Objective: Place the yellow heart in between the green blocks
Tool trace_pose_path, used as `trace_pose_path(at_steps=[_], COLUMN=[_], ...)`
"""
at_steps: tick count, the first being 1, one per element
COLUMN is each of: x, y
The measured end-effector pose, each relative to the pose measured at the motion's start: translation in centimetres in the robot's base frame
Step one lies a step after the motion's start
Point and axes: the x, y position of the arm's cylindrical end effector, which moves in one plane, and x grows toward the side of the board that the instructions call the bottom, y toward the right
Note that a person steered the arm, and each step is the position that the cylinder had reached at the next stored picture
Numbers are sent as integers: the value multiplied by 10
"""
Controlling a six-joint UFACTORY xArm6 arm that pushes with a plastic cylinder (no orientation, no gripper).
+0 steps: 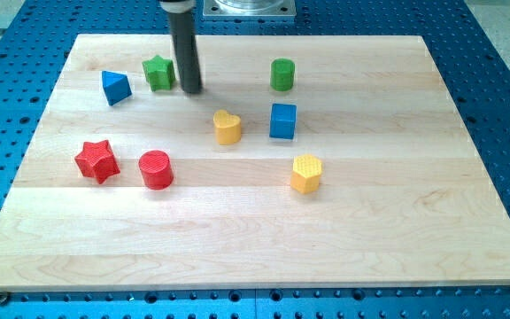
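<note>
The yellow heart (227, 127) lies near the board's middle, just left of the blue cube (282, 120). The green star (158, 73) sits at the upper left and the green cylinder (282, 74) at the upper middle, with a wide gap between them. My tip (191, 90) stands just right of the green star, close to it, and up-left of the yellow heart, apart from it.
A blue triangle (115, 87) lies left of the green star. A red star (96, 161) and a red cylinder (156, 169) sit at the left. A yellow hexagon (306, 174) lies below the blue cube. The wooden board (397, 230) rests on a blue perforated table.
</note>
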Motion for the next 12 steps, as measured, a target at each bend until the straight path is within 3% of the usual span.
trace_pose_path(at_steps=[1, 4, 7, 8, 10, 12], x=[32, 67, 156, 152, 70, 51], y=[37, 51, 55, 32, 13, 16])
